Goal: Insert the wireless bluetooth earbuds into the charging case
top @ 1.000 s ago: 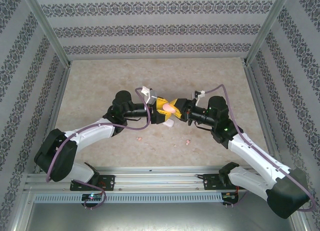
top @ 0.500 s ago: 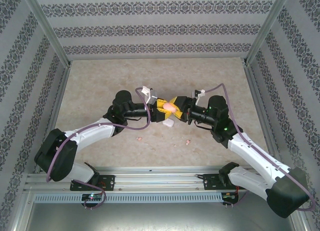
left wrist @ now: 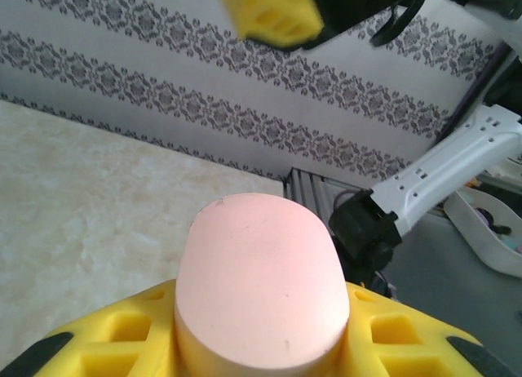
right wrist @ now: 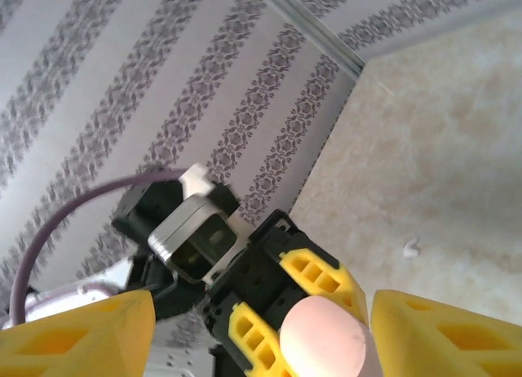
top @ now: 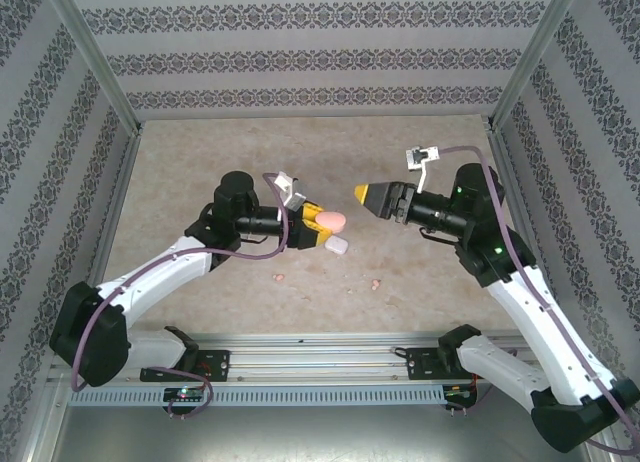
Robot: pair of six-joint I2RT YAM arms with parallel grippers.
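- The left tool (top: 322, 223) holds the pink charging case (top: 333, 221) over the counter (top: 200, 162).
- The right tool (top: 360, 193) stands wide, apart from it.
- Two pink earbuds (top: 279, 277) lie near the front edge.

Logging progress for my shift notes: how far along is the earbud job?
Nothing looks finished. In hand: the left hand grips the pink case above the table; the right hand stands open, apart from it. Left to do: one pink earbud and another pink earbud lie loose on the table, outside any case.
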